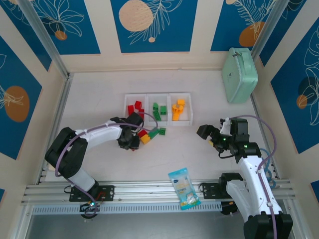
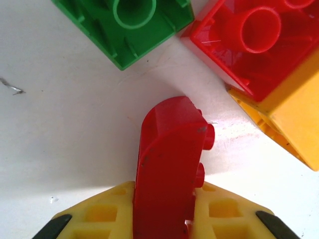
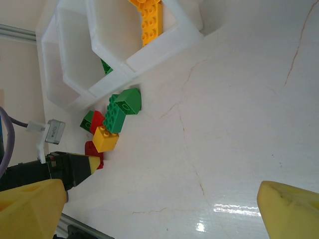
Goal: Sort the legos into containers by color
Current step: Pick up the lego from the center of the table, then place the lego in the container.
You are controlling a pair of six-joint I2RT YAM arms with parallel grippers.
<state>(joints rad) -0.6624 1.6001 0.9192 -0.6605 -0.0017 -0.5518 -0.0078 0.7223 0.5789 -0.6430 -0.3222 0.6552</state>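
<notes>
My left gripper (image 1: 131,141) (image 2: 164,219) is shut on a curved red lego (image 2: 169,164) standing on edge on the table. Just beyond it lie a green lego (image 2: 134,25), a red lego (image 2: 254,40) and a yellow-orange lego (image 2: 294,124). This loose pile (image 1: 149,134) sits in front of the three joined white containers (image 1: 169,123). Red legos (image 1: 135,108) fill the left bin, green legos (image 1: 158,110) the middle, yellow-orange legos (image 1: 177,109) the right. My right gripper (image 1: 209,135) (image 3: 162,209) hovers open to the right over bare table, and from it the pile (image 3: 112,124) and containers (image 3: 114,74) lie ahead.
A mint-green case (image 1: 240,74) stands at the back right. A blue-and-white snack packet (image 1: 184,188) lies at the near edge, partly on the aluminium rail (image 1: 149,191). Walls close in the table on both sides and at the back.
</notes>
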